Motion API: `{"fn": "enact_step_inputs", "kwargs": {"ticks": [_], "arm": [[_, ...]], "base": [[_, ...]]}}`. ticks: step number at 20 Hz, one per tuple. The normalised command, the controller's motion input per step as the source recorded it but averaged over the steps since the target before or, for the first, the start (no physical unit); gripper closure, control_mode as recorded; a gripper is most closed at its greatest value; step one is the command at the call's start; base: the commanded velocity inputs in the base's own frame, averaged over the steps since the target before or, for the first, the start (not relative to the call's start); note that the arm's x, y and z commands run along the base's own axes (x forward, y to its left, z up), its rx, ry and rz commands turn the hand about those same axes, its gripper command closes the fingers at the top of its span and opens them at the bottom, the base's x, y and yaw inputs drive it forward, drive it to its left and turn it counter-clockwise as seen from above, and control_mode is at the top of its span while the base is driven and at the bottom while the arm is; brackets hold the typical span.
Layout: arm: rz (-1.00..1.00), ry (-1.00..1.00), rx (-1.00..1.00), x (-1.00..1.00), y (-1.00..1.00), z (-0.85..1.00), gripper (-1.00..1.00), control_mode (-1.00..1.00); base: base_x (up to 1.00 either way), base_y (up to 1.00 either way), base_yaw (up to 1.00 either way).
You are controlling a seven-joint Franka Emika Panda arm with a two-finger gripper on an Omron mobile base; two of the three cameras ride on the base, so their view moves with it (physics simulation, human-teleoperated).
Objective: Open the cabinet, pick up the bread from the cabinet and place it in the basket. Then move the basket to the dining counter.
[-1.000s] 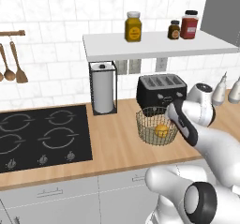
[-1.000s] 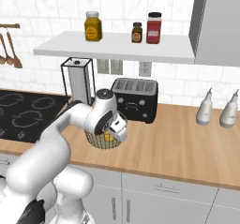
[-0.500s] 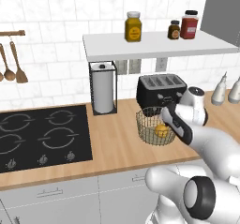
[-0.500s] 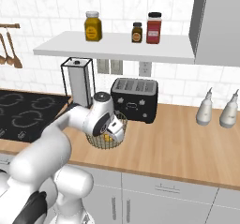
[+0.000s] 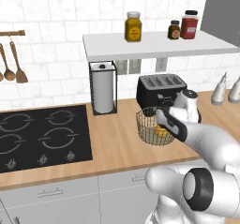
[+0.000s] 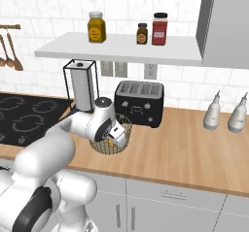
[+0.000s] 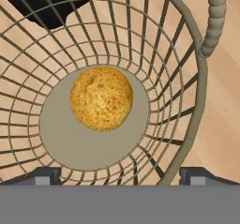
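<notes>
We found the small rounded yellow-orange bread lying on the flat bottom of the round tan-gold wire-mesh basket, free of any grip, so we judged the placing step done and the carrying step in hand. The basket stood on the wooden counter, just in front of the black four-slot toaster and near the paper-towel roll in its black wire stand.

The two-finger pincer hung directly above the basket's mouth, looking straight down into it. Its two dark fingertips stood wide apart at the bottom of the hand view, with nothing between them; one tip sat over the near inner wall and the other beyond the rim, so the near wall lay between them. We could not tell whether either tip touched the wire.

From the base views we saw the white arm reaching forward over the counter edge, forearm roughly level, wrist bent down so the hand pointed into the basket.

We reckoned the next move called for lowering the tips astride the rim, closing on the thin wire, and lifting evenly. The mesh offered little to pinch, so a tilt might roll the bread. The dining counter would then have to be reached by driving the base.
</notes>
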Motion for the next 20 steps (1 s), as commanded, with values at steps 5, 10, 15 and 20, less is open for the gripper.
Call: {"fn": "enact_step_inputs", "kwargs": {"ticks": [5, 10, 15, 20], "arm": [[0.01, 0.00, 0.00, 0.09, 0.01, -0.14, -1.00, -1.00], [0.00, 0.00, 0.00, 0.00, 0.10, -0.30, 1.00, -1.00], [-0.01, 0.00, -0.02, -0.02, 0.14, -0.20, 1.00, -1.00], [0.03, -0.01, -0.02, -0.16, 0.05, 0.09, 1.00, -1.00]], "base": [[0.00, 0.00, 0.00], [0.00, 0.00, 0.00], [0.00, 0.00, 0.00], [0.00, 0.00, 0.00]]}}
